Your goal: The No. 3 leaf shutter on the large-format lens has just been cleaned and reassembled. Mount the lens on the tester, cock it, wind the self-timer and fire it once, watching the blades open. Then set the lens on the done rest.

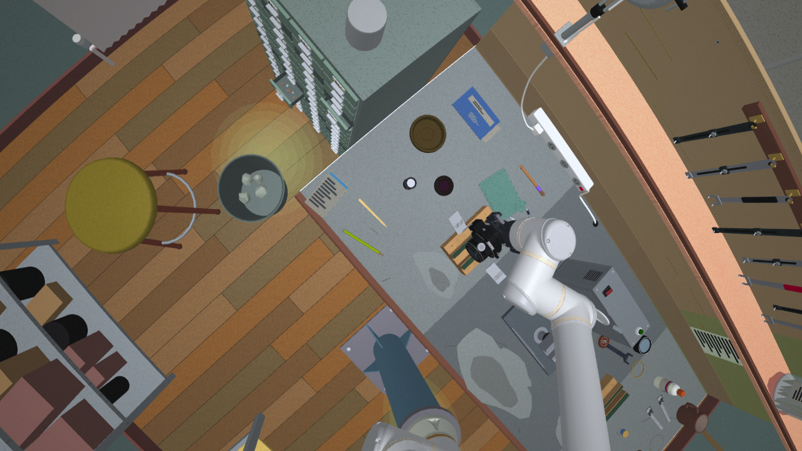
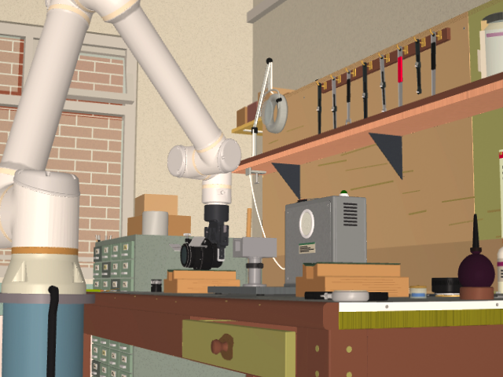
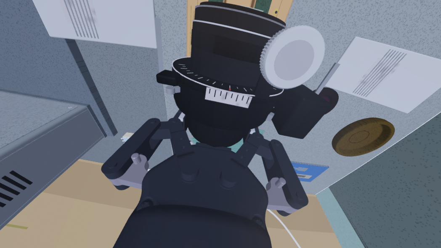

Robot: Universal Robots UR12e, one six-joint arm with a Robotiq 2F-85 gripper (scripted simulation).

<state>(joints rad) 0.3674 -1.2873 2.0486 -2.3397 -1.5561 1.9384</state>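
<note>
The black large-format lens (image 3: pixel 228 83) with its leaf shutter sits in my gripper (image 3: pixel 216 129), which is closed around its rear barrel. A white knurled dial (image 3: pixel 291 57) and a scale strip show on the shutter. The lens (image 2: pixel 199 255) hangs just above a wooden rest (image 2: pixel 201 281) at the bench's left part. In the side camera the lens (image 1: pixel 481 242) is over that rest (image 1: pixel 465 247). The grey tester stand (image 2: pixel 255 253) rises to the right of the lens. A second wooden rest (image 2: pixel 351 280) lies further right, in front of the grey box.
The grey power box (image 2: pixel 325 235) stands right of the tester stand. A brown dish (image 1: pixel 428 133), a blue booklet (image 1: pixel 475 114) and a green cloth (image 1: pixel 501 192) lie beyond the rest. A power strip (image 1: pixel 561 148) runs along the back. Pencils (image 1: pixel 364 233) lie near the front edge.
</note>
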